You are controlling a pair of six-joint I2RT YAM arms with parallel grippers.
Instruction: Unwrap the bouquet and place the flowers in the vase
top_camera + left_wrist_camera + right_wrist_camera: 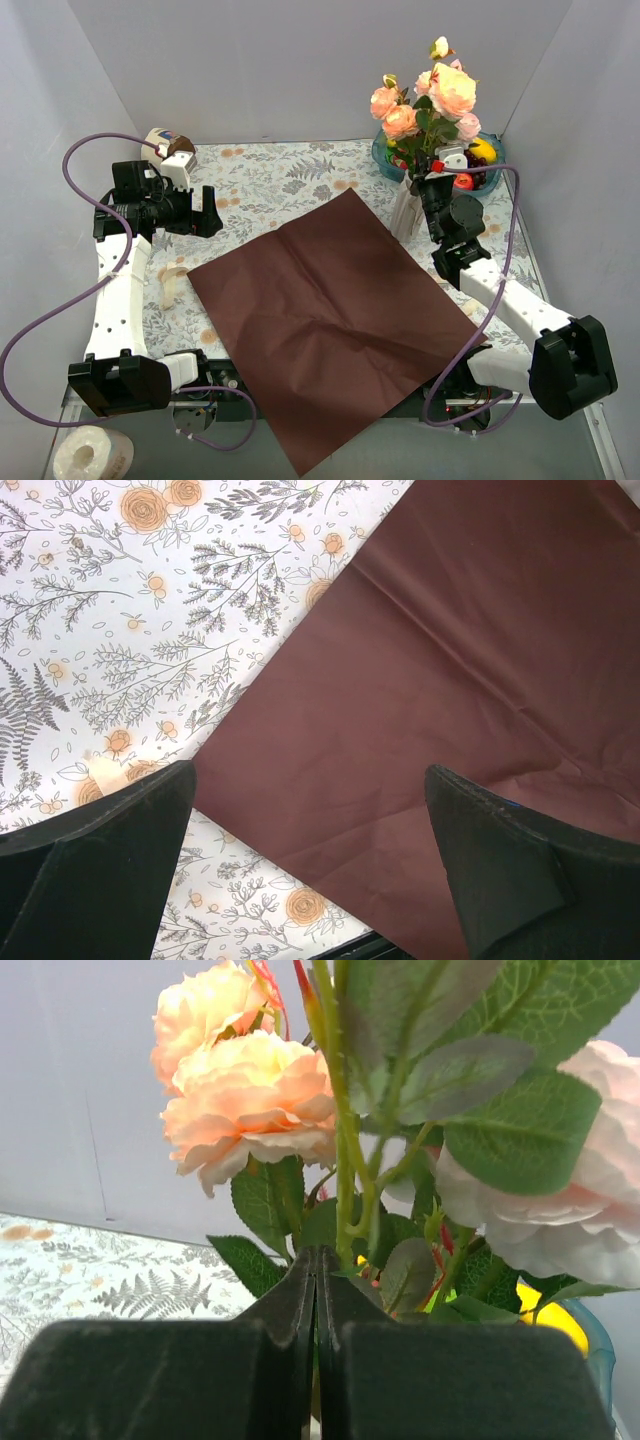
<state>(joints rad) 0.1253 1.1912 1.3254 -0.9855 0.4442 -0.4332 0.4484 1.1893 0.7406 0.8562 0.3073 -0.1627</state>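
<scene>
unwrapping: looks done. dark red paper (330, 320) lies spread flat across the middle of the table (270, 180), creased, one corner hanging over the near edge. cream ribbon (170, 285) lies loose on the table left of the paper, apart from everything else. nothing is wrapped any more.

the flowers (435, 95): upright at the far right, pink and peach heads high, stems running down to the vase (404, 215), which stands just off the paper's far-right edge and just beside the blue bowl (380, 152) of fruit. stems appear to sit inside the vase; the rim is partly hidden by the arm, so not certain every stem is seated.

right gripper (430, 185): at the stems just above the vase. in the wrist view the right gripper (318, 1255) has its jaws pressed fully together, a green stem of the flowers (250, 1100) rising right behind the seam. cannot tell whether a stem is pinched or merely beside the fingers.

left gripper (212, 218): parked far left, well apart from the vase. wrist view shows the left gripper (310, 772) spread wide, empty, hovering over the paper (450, 680) edge and the patterned table (150, 630).

judgement: task close to finished. left: confirm the stems are settled, clear the right arm without tipping the slim vase.
</scene>
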